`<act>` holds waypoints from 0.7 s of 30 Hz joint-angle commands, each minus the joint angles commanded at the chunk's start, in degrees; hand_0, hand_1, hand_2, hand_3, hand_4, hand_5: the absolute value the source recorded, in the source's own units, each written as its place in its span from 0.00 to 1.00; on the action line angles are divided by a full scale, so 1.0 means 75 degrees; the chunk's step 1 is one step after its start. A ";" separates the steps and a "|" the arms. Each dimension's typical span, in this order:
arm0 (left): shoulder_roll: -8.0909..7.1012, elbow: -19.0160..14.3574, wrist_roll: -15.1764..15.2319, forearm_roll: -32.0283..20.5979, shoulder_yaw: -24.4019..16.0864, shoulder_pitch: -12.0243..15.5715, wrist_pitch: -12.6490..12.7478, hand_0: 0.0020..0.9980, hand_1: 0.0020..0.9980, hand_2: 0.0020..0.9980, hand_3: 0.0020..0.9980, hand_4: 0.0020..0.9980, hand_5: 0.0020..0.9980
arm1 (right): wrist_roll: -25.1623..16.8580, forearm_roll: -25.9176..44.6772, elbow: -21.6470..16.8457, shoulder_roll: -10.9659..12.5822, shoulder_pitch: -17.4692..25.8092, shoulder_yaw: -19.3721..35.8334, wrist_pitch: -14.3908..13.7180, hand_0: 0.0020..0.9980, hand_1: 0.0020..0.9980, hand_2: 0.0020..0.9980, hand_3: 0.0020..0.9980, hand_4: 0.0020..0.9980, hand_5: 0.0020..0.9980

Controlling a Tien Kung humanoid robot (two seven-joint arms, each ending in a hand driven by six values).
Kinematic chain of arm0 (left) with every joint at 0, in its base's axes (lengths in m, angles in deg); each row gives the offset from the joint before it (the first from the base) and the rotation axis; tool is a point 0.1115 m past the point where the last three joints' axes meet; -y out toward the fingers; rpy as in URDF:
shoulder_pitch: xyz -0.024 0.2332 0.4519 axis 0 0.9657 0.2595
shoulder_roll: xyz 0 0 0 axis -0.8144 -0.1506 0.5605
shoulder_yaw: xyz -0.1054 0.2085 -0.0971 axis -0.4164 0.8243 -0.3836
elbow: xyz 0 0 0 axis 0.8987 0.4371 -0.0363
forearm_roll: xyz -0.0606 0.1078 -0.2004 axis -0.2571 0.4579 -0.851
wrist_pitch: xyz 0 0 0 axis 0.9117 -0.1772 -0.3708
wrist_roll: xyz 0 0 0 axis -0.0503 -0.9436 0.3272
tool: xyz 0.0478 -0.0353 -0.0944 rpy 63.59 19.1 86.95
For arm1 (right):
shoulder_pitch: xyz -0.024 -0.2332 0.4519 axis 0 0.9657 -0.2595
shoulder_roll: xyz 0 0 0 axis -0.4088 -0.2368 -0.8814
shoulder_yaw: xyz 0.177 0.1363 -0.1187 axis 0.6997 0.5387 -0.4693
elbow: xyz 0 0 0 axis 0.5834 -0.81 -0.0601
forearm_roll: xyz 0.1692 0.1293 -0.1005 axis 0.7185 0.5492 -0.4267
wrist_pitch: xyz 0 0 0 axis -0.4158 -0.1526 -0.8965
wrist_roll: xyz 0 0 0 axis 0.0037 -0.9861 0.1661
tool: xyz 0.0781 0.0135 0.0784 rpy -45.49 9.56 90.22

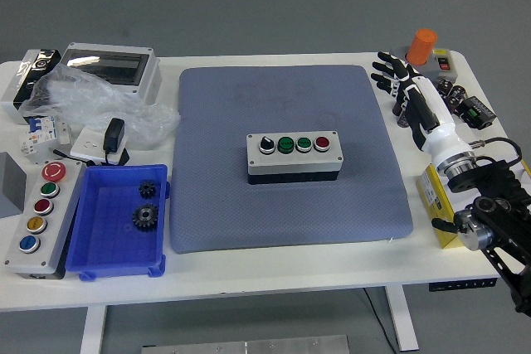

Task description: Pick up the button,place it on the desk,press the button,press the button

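A grey button box (294, 156) with a black knob, two green buttons and a red button stands in the middle of the blue-grey mat (290, 155). My right hand (397, 80) is over the table's right side, just past the mat's right edge and well apart from the box. Its fingers are spread and hold nothing. The left arm is out of view.
A second grey button panel (40, 217) lies at the left front, beside a blue bin (120, 221) with two gears. A clear-lidded box (112, 68), a plastic bag (91, 101) and a charger (112, 140) are at the back left. An orange-topped unit (421, 47) and a yellow box (444, 205) are on the right.
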 joint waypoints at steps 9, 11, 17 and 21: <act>-0.0029 -0.0034 0.0000 0.0180 -0.0347 0.0041 0.0000 0.66 0.69 0.61 0.64 0.65 0.35 | 0.0131 -0.0081 -0.0171 0.0225 0.0096 0.0368 0.0081 0.89 0.82 0.83 0.84 1.00 0.96; 0.0004 -0.0053 0.0007 0.0252 -0.0574 0.0102 0.0012 0.66 0.69 0.61 0.64 0.65 0.35 | 0.0206 -0.0157 -0.0281 0.0319 0.0125 0.0468 0.0102 0.89 0.82 0.83 0.84 1.00 0.96; 0.0054 -0.0082 0.0003 0.0317 -0.0759 -0.0054 0.0025 0.66 0.69 0.61 0.64 0.65 0.35 | 0.0309 -0.0314 -0.0543 0.0384 0.0404 0.1005 0.0170 0.89 0.82 0.83 0.83 1.00 0.96; 0.0156 -0.0130 0.0009 0.0516 -0.0764 -0.0259 0.0026 0.66 0.69 0.61 0.64 0.65 0.34 | 0.0305 -0.0355 -0.0693 0.0439 0.0546 0.1266 0.0180 0.89 0.81 0.82 0.81 1.00 0.95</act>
